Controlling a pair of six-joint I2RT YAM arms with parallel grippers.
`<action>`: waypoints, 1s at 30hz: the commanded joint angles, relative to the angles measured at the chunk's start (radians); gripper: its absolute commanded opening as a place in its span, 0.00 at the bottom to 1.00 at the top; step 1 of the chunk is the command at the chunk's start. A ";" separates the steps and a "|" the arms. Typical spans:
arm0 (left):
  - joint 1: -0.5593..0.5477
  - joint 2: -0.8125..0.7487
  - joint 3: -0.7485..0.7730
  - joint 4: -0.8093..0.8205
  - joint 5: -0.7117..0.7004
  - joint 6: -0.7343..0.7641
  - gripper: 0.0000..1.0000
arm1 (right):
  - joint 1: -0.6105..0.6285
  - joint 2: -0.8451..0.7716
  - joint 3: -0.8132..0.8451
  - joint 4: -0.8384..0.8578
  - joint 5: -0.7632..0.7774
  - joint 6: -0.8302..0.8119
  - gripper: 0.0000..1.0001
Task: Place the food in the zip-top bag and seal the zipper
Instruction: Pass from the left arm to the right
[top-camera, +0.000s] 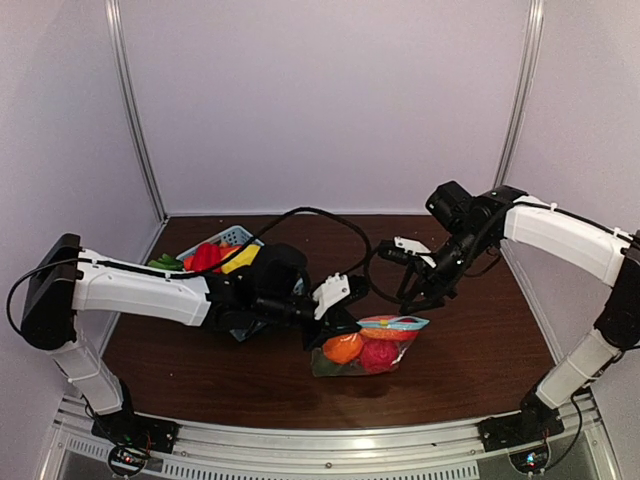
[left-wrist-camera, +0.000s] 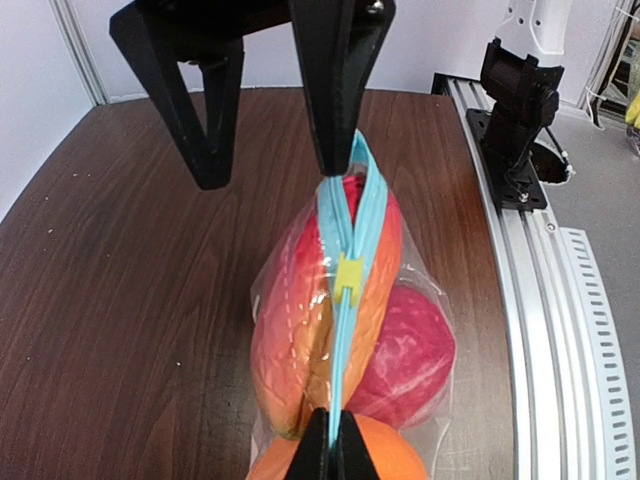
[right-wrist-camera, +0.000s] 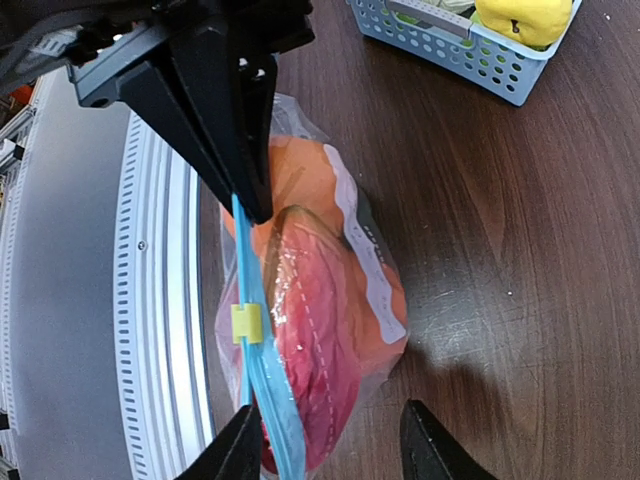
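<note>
The zip-top bag (top-camera: 372, 348) is held up by its zipper with food in it: an orange one (top-camera: 343, 348) and a red one (top-camera: 378, 354). My left gripper (top-camera: 338, 322) is shut on the left end of the light-blue zipper (top-camera: 396, 323); in the left wrist view its fingertips (left-wrist-camera: 318, 455) pinch the zipper (left-wrist-camera: 345, 230), with a yellow slider (left-wrist-camera: 347, 278) further along. My right gripper (top-camera: 412, 298) is open at the bag's other end. In the right wrist view its fingers (right-wrist-camera: 238, 452) straddle the bag (right-wrist-camera: 330, 330), one beside the zipper (right-wrist-camera: 262, 380).
A light-blue lattice basket (top-camera: 236, 238) at the back left holds red, yellow and green food; it also shows in the right wrist view (right-wrist-camera: 450, 45). An aluminium rail (left-wrist-camera: 545, 330) runs along the table's near edge, close to the bag. The right arm's base (left-wrist-camera: 515, 100) stands on it.
</note>
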 joint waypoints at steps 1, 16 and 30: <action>-0.003 0.008 -0.012 0.041 -0.030 0.003 0.00 | 0.017 -0.044 -0.035 -0.018 -0.062 -0.033 0.47; -0.002 0.002 -0.059 0.103 -0.045 -0.049 0.00 | 0.089 -0.130 -0.255 0.234 0.090 0.020 0.42; -0.002 0.008 -0.042 0.087 -0.014 -0.078 0.27 | 0.091 -0.148 -0.256 0.284 0.225 0.052 0.00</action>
